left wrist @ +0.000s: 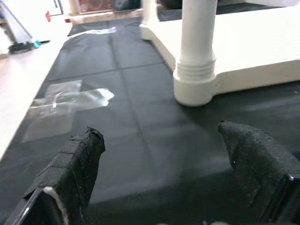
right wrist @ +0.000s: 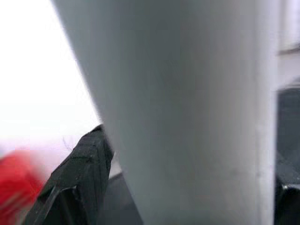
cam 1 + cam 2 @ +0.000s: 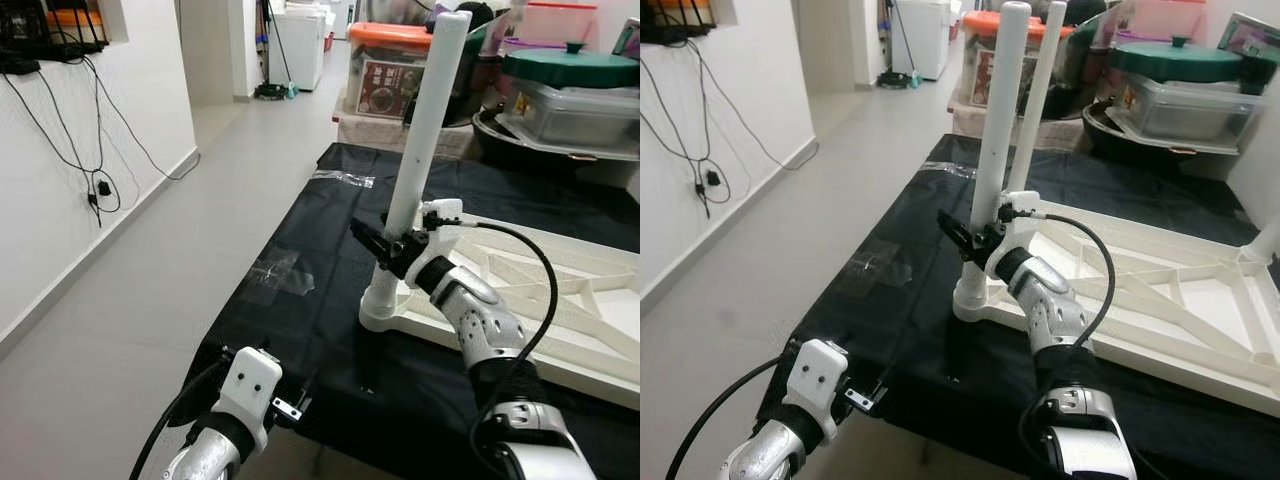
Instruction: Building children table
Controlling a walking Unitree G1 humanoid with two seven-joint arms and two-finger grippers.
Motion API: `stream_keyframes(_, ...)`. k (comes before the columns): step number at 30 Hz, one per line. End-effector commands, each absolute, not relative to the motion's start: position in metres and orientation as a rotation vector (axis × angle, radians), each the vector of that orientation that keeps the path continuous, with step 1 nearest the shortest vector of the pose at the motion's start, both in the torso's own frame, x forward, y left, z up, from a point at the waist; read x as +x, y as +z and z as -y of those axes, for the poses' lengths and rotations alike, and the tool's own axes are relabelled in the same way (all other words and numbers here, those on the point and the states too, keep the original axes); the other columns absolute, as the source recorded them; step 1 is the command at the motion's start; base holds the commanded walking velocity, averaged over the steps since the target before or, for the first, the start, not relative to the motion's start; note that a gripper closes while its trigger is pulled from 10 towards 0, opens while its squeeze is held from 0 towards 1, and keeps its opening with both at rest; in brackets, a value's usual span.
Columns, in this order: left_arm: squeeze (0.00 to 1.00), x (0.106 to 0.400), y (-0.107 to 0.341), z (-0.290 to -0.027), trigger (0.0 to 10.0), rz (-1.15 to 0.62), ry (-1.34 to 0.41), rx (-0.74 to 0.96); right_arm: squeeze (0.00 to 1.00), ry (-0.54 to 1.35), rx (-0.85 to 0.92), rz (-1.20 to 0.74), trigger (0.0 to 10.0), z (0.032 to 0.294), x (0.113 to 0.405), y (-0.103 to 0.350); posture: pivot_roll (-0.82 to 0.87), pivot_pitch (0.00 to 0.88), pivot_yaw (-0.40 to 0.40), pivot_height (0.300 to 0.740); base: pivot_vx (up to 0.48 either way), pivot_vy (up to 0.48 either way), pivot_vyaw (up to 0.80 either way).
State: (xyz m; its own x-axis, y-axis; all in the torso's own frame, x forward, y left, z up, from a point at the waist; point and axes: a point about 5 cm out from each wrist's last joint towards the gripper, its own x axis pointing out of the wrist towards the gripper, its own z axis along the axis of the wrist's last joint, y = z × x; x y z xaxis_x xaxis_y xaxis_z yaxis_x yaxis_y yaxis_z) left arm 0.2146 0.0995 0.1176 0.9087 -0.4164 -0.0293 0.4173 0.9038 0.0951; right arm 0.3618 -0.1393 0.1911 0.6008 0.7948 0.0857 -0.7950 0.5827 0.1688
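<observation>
Right end effector [image 3: 975,243] is clamped around the lower part of a white table leg [image 3: 425,140], its black fingers [image 2: 77,183] pressed to either side of the smooth round tube. Left end effector [image 1: 164,173] hangs low at the near edge of the black sheet [image 3: 300,300], fingers spread wide and holding nothing.

Largest is that matte black sheet on the table, with clear tape patches [image 3: 275,272]. On it lies the white plastic tabletop [image 3: 1180,300], upside down, ribbed underside showing. The leg stands upright, leaning slightly, its long axis vertical, seated in a ringed corner socket [image 1: 194,82]. A second leg [image 3: 1040,85] rises behind. Box labels behind are unreadable.
</observation>
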Motion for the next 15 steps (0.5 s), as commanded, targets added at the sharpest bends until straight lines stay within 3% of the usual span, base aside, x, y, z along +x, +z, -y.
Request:
stream_keyframes(1,0.0,0.213,0.116,-0.097,10.0,-0.011,-0.454,0.089,0.0,1.202,0.151,-0.061,10.0,0.108,0.353,0.187,0.19,0.0,-0.082,0.74,0.0,0.0,0.0)
stream_keyframes(9,0.0,0.213,0.115,-0.097,10.0,-0.014,-0.455,0.09,0.0,1.448,0.019,-0.13,10.0,0.078,0.345,0.175,0.2,0.0,-0.087,0.74,0.0,0.0,0.0)
stream_keyframes(10,0.0,0.213,0.115,-0.098,10.0,-0.015,-0.455,0.089,0.0,1.453,-0.002,-0.137,4.0,0.074,0.344,0.171,0.2,0.0,-0.087,0.74,0.0,0.0,0.0)
stream_keyframes(11,0.0,0.213,0.115,-0.098,10.0,-0.014,-0.456,0.088,0.0,1.464,-0.015,-0.143,4.0,0.072,0.344,0.17,0.2,0.0,-0.087,0.74,0.0,0.0,0.0)
stream_keyframes(12,0.0,0.213,0.114,-0.098,10.0,-0.014,-0.457,0.087,0.0,1.442,-0.016,-0.131,0.0,0.07,0.344,0.167,0.2,0.0,-0.091,0.74,0.0,0.0,0.0)
stream_keyframes(15,0.0,0.212,0.113,-0.098,10.0,-0.013,-0.457,0.085,0.0,1.359,-0.005,-0.091,0.0,0.069,0.347,0.165,0.2,0.0,-0.09,0.74,0.0,0.0,0.0)
